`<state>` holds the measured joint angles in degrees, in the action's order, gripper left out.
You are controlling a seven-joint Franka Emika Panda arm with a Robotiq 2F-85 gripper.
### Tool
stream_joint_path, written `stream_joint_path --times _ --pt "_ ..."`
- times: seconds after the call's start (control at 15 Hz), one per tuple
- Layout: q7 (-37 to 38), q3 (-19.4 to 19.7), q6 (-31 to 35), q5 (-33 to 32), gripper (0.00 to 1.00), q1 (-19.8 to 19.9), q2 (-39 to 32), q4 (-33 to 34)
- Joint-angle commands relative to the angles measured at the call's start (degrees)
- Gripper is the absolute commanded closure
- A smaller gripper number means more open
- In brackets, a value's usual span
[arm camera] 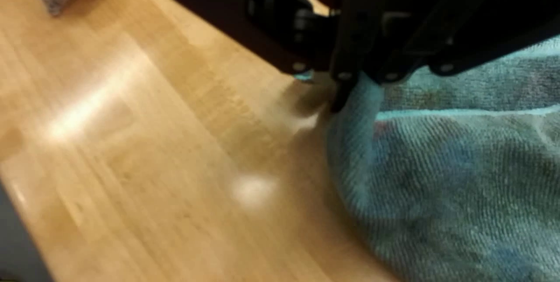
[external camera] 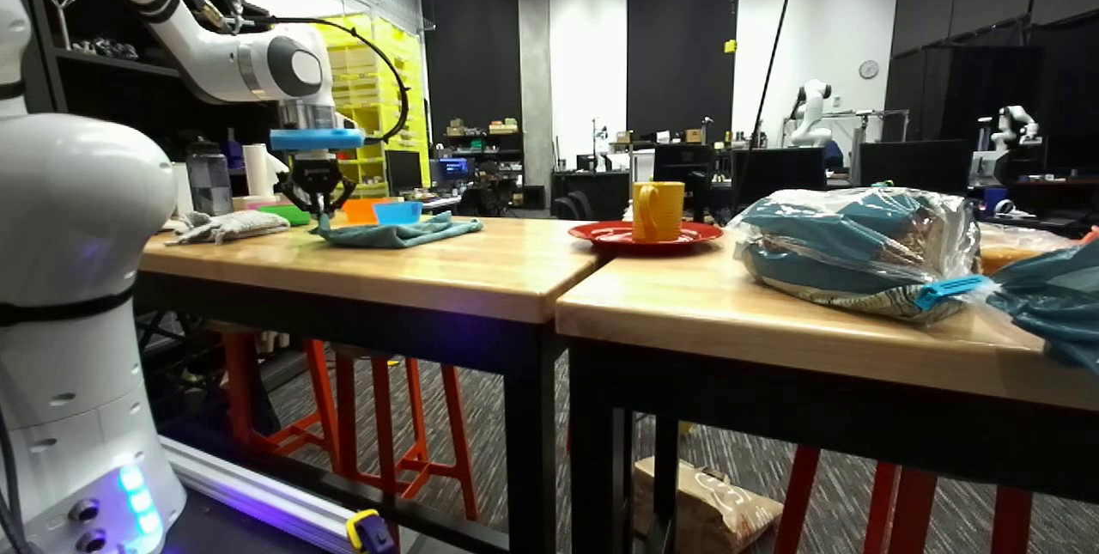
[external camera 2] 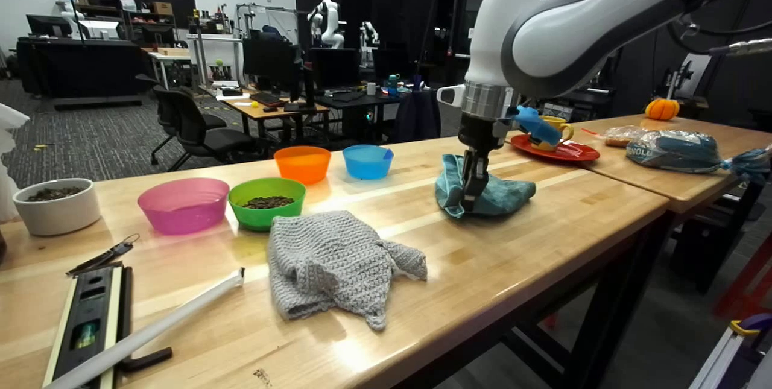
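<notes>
Wrist view only: cloth's [arm camera: 450, 177] ribbing

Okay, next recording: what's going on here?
The robot's gripper is closed on a fold of the teal cloth, most of which rests on the wooden table. The gray knitted cloth lies apart from it. An orange bowl and a blue bowl stand nearby, and a yellow mug stands on a red plate.

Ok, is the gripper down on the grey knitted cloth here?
No, in an exterior view the gripper is down on the teal cloth, with the grey knitted cloth lying apart from both.
</notes>
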<state>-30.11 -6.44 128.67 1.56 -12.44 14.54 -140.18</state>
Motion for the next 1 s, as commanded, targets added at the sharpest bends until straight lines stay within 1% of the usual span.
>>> stream_joint_path --times 0.0,0.2,0.4,0.73,0.93 --pt "1.8 0.0 -5.8 4.5 0.99 -1.9 4.9 -0.7" --pt "2.7 0.2 -9.2 7.4 0.99 -2.7 7.5 -0.8" --pt "1.8 0.8 -10.4 7.0 0.99 -2.4 9.1 -0.3" --pt "-2.8 4.6 -13.7 5.8 0.99 -1.2 9.4 2.0" --pt "-6.4 7.1 -13.6 5.2 0.99 0.1 8.1 3.8"
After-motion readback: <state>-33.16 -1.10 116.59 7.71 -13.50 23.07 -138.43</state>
